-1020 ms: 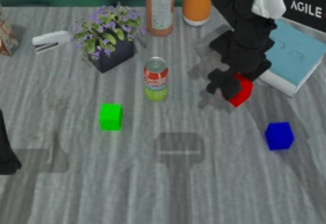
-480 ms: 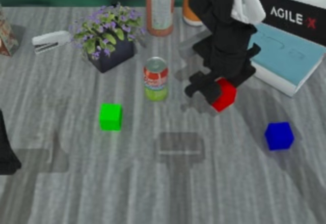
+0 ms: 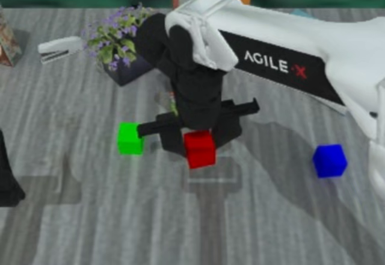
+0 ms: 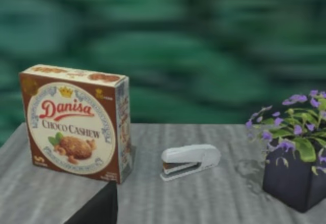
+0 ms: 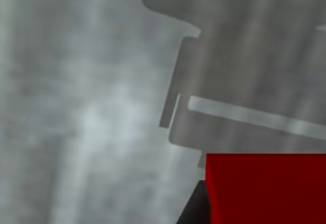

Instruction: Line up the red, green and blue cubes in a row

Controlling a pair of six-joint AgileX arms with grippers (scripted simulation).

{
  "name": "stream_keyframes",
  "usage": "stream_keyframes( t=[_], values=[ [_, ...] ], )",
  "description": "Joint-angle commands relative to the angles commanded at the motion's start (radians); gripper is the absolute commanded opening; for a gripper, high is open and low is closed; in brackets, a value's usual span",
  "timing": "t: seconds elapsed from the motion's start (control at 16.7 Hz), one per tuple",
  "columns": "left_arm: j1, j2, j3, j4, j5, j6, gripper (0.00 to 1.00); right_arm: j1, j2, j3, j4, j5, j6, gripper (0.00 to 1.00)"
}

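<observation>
Grey table: right gripper clamps red cube aloft, just beside green cube; blue cube well apart, unplaced. Left gripper parked, fingers untellable.

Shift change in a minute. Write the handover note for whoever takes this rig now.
Right tool: shut on the red cube, held over mid-table, just right of the green cube.
Left tool: parked at the table's left edge.
Green cube: on the table, left of centre. Blue cube: on the table, far right, untouched.
Done: red cube grasped and carried near the green one.
Left: set red down beside green, then bring blue into the same row.
</observation>
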Motion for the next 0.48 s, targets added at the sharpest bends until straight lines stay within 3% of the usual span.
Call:
stream_keyframes(
  t=[0.24,0.48],
  values=[
    [0.000,0.000,0.000,0.000,0.000,0.000,1.00,0.123,-0.002,0.026,-0.022,0.007,0.295,0.00],
    [0.000,0.000,0.000,0.000,0.000,0.000,1.00,0.186,-0.016,0.036,-0.025,0.013,0.422,0.00]
  ],
)
